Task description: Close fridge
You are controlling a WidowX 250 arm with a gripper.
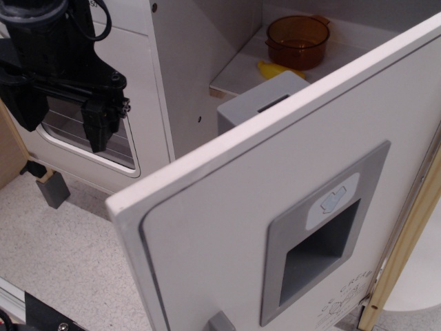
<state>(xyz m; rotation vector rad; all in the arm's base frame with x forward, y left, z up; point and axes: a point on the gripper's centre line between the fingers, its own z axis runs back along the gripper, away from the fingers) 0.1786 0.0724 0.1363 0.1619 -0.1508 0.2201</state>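
Up at the top left, the black gripper (65, 134) hangs with its fingers (98, 131) pointing down, spread apart and grasping nothing. The arm drops in from above, its dark body upright. Right behind the fingers sits the oven door (103, 148) with its barred window. To their right, well apart, the fridge (200, 76) stands open, and its door (227, 234) swings wide toward the camera, showing the grey dispenser panel (324, 234). Farther right, inside on the shelf (241, 69), rests an orange pot (298, 41) beside something yellow (275, 69).
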